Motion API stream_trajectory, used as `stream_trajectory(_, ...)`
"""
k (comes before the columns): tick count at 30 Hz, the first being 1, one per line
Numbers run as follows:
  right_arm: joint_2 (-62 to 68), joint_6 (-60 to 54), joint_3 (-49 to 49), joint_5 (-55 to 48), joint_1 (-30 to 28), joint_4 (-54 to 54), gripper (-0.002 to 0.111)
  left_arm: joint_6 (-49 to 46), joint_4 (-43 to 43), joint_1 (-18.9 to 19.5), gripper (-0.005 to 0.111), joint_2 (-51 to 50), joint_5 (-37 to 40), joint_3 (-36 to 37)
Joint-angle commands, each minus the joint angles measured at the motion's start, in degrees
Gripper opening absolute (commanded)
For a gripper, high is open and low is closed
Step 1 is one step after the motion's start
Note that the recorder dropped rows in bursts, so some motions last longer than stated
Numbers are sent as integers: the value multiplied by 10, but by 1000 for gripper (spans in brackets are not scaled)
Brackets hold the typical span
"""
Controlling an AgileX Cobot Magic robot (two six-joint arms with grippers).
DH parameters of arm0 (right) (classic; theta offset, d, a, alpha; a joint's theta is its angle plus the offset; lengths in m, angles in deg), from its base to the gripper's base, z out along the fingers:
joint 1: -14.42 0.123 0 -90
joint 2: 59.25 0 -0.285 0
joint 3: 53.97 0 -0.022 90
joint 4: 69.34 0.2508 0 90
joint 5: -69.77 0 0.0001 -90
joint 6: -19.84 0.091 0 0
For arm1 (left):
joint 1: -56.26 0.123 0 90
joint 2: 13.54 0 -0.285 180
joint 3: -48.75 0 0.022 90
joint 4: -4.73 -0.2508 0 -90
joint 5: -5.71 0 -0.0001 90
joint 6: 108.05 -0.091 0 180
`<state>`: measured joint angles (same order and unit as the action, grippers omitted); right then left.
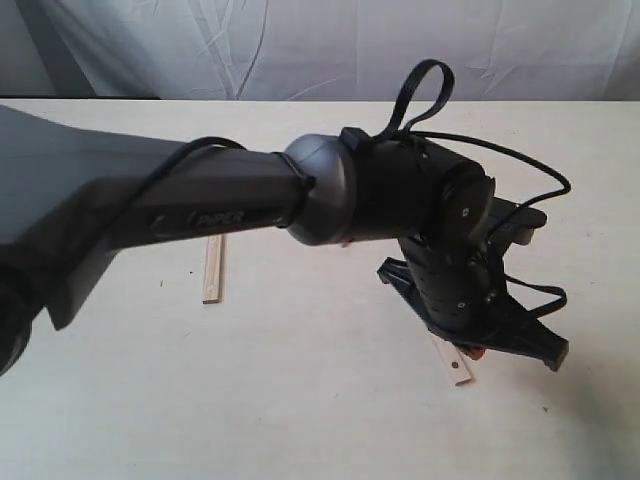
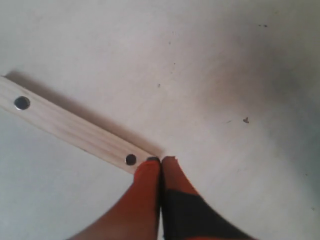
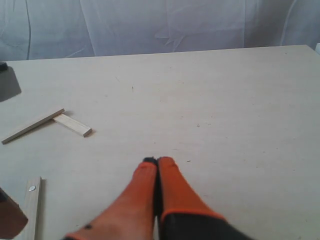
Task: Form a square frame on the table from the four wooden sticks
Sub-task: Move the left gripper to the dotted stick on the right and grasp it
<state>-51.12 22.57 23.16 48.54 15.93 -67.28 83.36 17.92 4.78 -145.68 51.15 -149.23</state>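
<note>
- grey left arm [image 1: 150,200] fills the near foreground of the exterior view. it reaches from the left across the middle, with its black wrist [image 1: 450,250] bent down over the worktop [image 1: 300,420].
- left claw [image 2: 161,160] is pressed closed, its orange fingers [image 2: 145,190] flat against each other with nothing between them.
- the tips of that claw sit right at one end of a holed stick [image 2: 75,129], which lies flat on the worktop and shows two dark holes. whether a tip actually touches the wood, i cannot tell.
- in the exterior view the end of a stick pokes out from under the same claw.
- a second stick [image 1: 213,268] lies flat well to the left of it, its far end hidden under the arm.
- right claw [image 3: 157,161] is closed as well and grips nothing. its tips are over the worktop, well apart from every stick.
- in the right wrist view a slanted stick [image 3: 32,126] and a neighbour stick [image 3: 73,125] meet end to end in one corner.
- a nearer stick [image 3: 32,210] with one visible hole lies apart from that pair.
- the sticks in view do not form a closed square.
- a white cloth [image 1: 300,50] hangs behind the worktop's far edge.
</note>
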Motion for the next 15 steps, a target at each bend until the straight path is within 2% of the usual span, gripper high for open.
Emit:
stream_trajectory(1,-3,-1,1,8,-3,-1,0,17,8,-14,0,-7,-37,24)
stream_trajectory(8,-3,-1,1,8,-3,-1,0,17,0,-28,0,-34,-59,31)
stream_trajectory(15,-3,-1,1,8,-3,-1,0,17,-25,-28,0,-41,-21,31)
